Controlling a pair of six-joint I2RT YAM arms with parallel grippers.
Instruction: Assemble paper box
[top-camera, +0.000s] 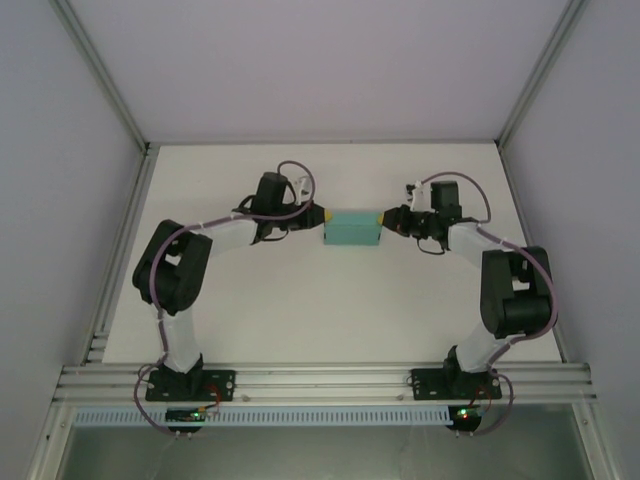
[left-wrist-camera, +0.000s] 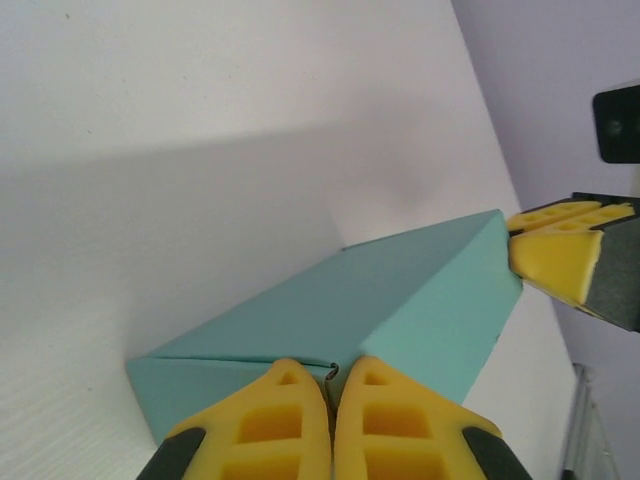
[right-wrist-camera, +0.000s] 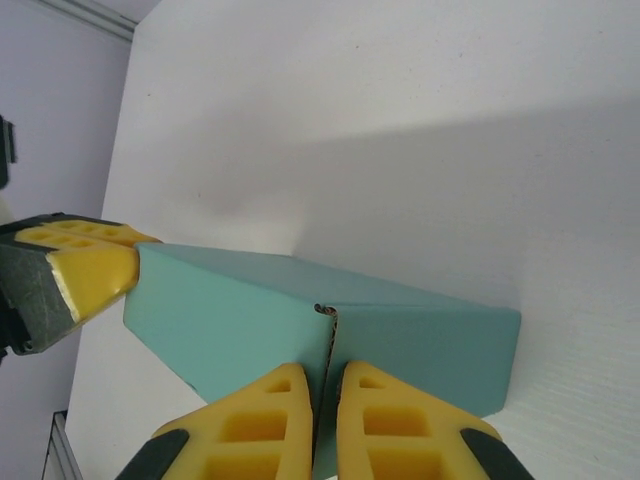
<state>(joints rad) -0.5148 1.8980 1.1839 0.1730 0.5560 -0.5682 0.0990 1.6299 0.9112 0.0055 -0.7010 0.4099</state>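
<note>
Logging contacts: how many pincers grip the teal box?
2. Left pincer shut on the paper box at its left end; right pincer shut on its right end.

Closed rectangular teal paper box

White table, aluminium frame rails, pale enclosure walls

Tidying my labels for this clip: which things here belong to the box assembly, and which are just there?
In the job: paper box, left gripper and right gripper, each shut on one end.
Just there: white table, aluminium rail at the near edge.
</note>
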